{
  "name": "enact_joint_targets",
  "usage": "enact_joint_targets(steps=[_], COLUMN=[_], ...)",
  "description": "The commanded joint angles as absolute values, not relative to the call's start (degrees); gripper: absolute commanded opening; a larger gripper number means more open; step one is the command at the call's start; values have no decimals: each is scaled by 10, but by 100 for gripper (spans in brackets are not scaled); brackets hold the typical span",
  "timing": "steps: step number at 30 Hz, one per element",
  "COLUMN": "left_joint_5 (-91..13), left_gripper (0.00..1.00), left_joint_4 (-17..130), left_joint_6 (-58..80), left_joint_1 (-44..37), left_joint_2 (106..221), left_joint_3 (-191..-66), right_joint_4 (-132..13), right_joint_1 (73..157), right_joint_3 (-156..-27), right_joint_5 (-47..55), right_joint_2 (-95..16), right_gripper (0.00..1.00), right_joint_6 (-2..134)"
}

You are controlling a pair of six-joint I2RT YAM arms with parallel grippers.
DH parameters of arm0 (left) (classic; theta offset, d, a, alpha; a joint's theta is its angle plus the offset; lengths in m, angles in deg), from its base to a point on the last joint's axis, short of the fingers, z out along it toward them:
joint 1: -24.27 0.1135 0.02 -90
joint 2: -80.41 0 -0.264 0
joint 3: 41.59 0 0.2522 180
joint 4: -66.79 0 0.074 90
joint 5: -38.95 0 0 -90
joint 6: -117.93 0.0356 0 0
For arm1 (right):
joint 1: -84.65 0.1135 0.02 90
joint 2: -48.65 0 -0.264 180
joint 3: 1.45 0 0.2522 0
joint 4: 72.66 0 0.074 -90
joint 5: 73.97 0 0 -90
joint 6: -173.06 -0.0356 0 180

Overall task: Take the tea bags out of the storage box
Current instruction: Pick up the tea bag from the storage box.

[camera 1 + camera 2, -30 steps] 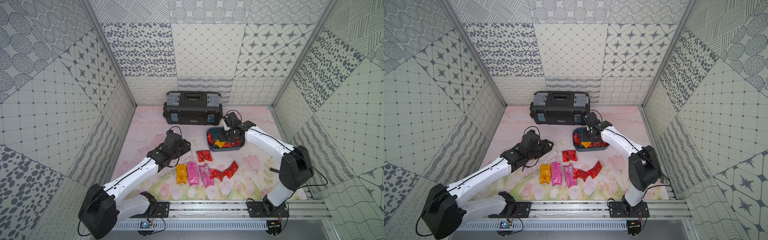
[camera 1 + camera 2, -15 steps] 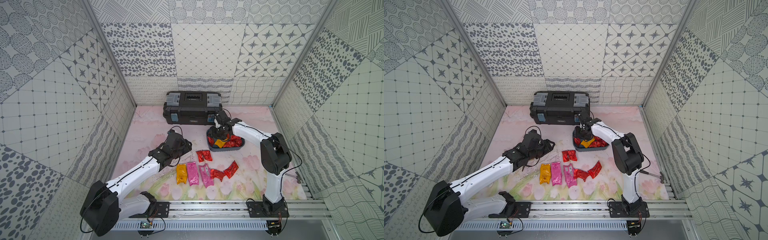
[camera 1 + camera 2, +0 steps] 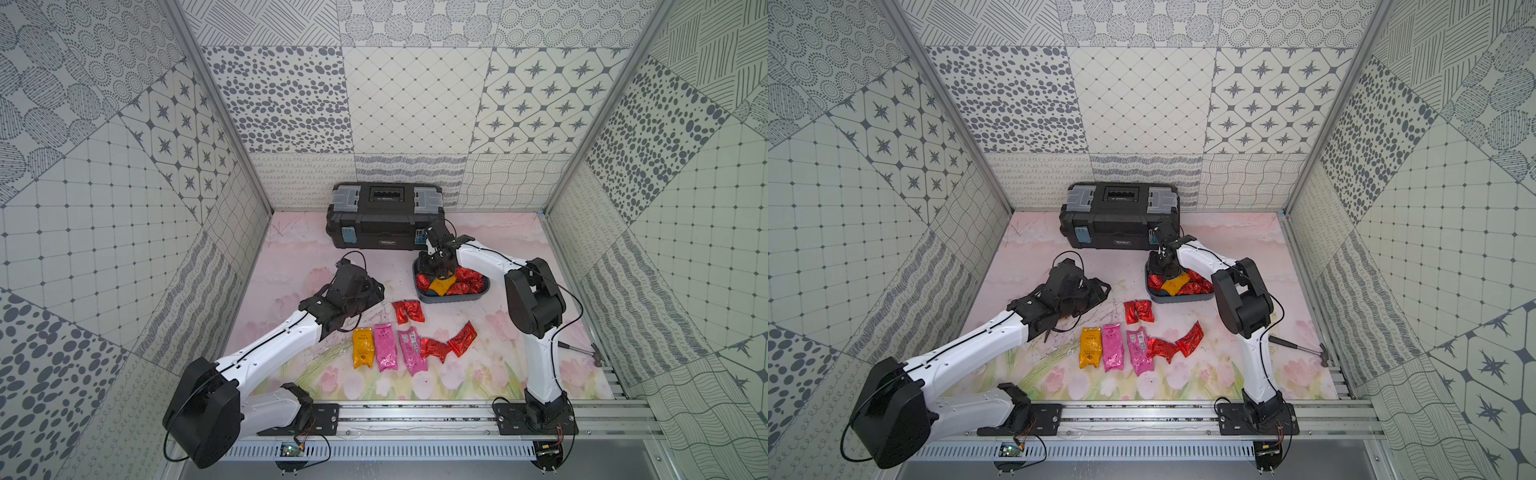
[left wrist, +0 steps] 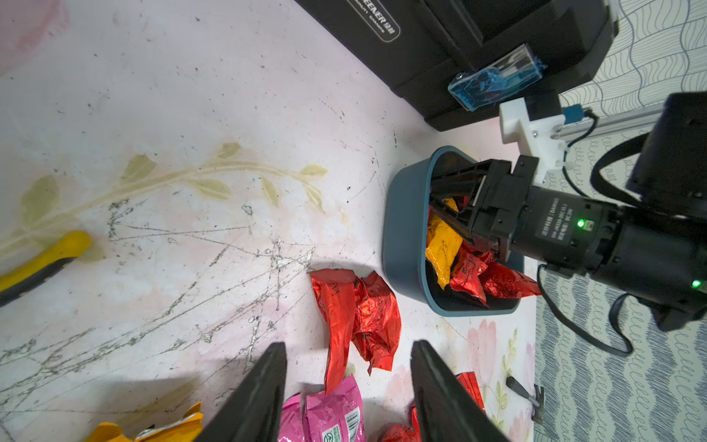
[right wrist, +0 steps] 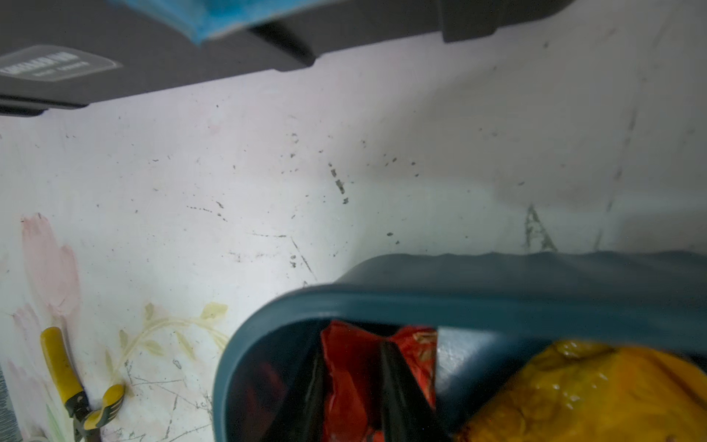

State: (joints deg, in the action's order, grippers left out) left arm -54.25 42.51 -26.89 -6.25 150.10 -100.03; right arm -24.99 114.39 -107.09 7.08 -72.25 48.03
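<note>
Box [image 3: 454, 299] at the table's [image 3: 291, 266] 2 o'clock holds red bags [image 3: 468, 281] and an orange bag [image 3: 441, 285]. Right gripper [image 3: 435, 272], now shifted to its 9 o'clock end, is open over one red bag [image 5: 346, 367]. Left gripper [image 4: 348, 346] stays apart.

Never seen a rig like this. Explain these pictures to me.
Two white robot arms stand on a rail at a flowery mat. Two pictures look down from overhead; the other two come from cameras on the arms' wrists. A black toolbox sits at the back, a teal storage box near it holds red and orange tea bags, and more tea bags lie on the mat. The right pincer is inside the box, open over a red tea bag. The left pincer hovers open and empty.
</note>
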Motion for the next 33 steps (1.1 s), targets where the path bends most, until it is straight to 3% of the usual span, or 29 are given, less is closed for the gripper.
enact_joint_targets(steps=[1,5,9,15,18,23,30,33], left_joint_5=[-542,-541,-524,-409,-329,-245,-246,-244], left_gripper=[56,56,59,77,81,85,88,84], left_joint_4=[442,446,458,531,540,575,600,596], left_joint_6=[-256,-256,-247,-206,-189,-190,-181,-183], left_joint_1=[-55,-55,-55,-55,-56,-64,-70,-70], left_joint_2=[1503,1503,1502,1518,1551,1589,1594,1605], left_joint_3=[-1009,-1009,-1008,-1015,-1039,-1059,-1062,-1064], right_joint_4=[-259,-259,-259,-260,-260,-256,-242,-238], right_joint_1=[1142,1142,1141,1148,1162,1198,1238,1255], right_joint_3=[-1080,-1072,-1056,-1023,-1012,-1008,-1020,-1020], right_joint_5=[67,69,80,88,94,99,98,101], right_joint_2=[-724,-697,-651,-576,-545,-516,-509,-503], right_gripper=[12,0,0,0,0,0,0,0], right_joint_6=[476,478,479,477,472,462,445,437])
